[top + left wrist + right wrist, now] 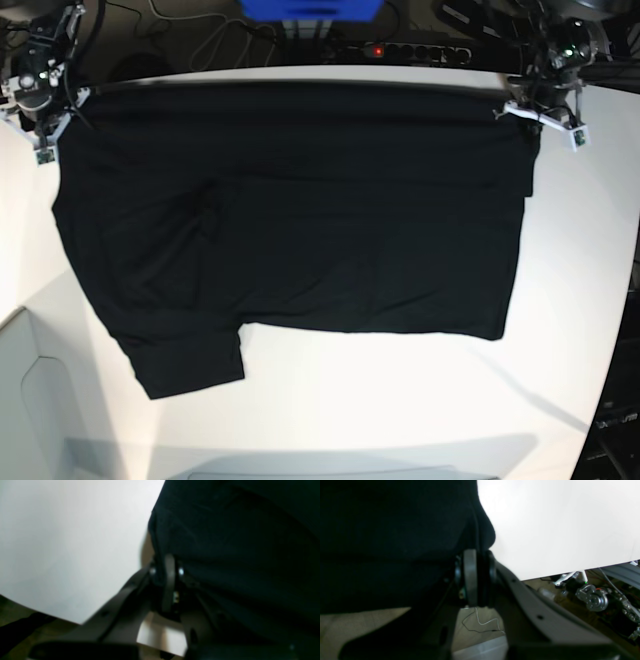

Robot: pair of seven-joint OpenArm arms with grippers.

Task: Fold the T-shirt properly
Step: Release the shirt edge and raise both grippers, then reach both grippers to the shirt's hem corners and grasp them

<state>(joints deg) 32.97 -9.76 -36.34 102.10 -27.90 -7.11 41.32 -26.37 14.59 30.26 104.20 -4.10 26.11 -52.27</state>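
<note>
No text, label or number is legible on anything here.

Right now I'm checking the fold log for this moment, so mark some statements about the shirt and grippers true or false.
1. Both grippers are shut on the T-shirt. True: the left gripper and the right gripper each pinch black cloth.
2. The shirt is lifted and stretched between the arms. True.
3. The shirt is red. False: it is black.
4. The table is dark wood. False: it is white.
5. The left gripper hangs open over bare table. False: it is shut on cloth.
</note>
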